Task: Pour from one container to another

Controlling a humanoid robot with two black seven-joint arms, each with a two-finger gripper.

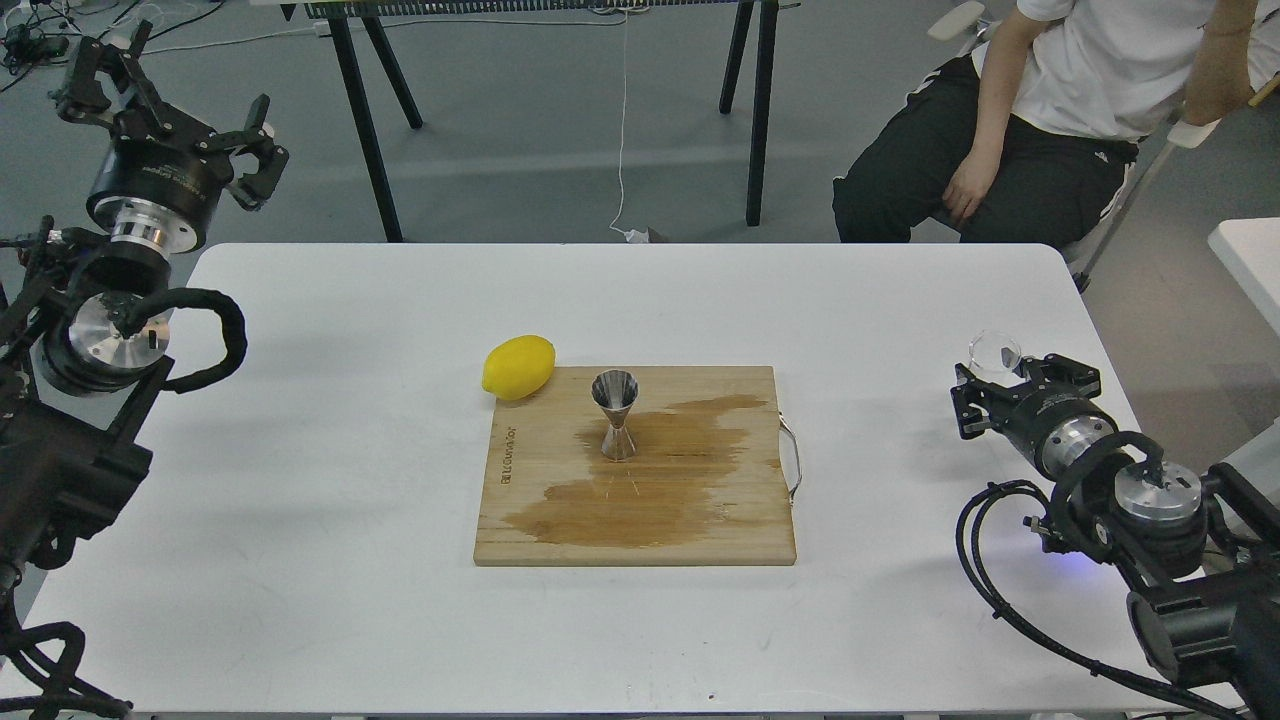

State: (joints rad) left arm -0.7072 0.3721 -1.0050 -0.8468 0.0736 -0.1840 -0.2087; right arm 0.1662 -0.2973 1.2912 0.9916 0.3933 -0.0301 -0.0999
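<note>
Head view, near to far. Lower right of frame: right arm comes in over the white table [300, 560], cables looping beside it. Its far end, the right gripper [985, 392], sits at right-centre, just at the clear glass cup [994, 352]. The cup's rim shows above the dark fingers; cup looks upright, near the table's right edge. Fingers appear to sit either side of the cup, but whether they actually press on it cannot be told at this size.

Centre of frame: wooden cutting board [530, 500] lying flat on the table, a metal handle on its right edge. A large dark wet stain spreads across the board's middle and toward its upper right. Steel jigger [615, 415] stands upright on the board, upper middle, at the stain's edge, well apart from the cup. Contents of either vessel not readable.

Lemon [518, 367] lies at the board's upper-left corner, touching or just overlapping its edge.

Left side: left arm rises along the frame edge; left gripper [170, 95] held high in the upper left, fingers spread apart, holding nothing.

Far: black table legs [365, 130] at top centre; seated person [1050, 110] in white shirt and black trousers, upper right.
</note>
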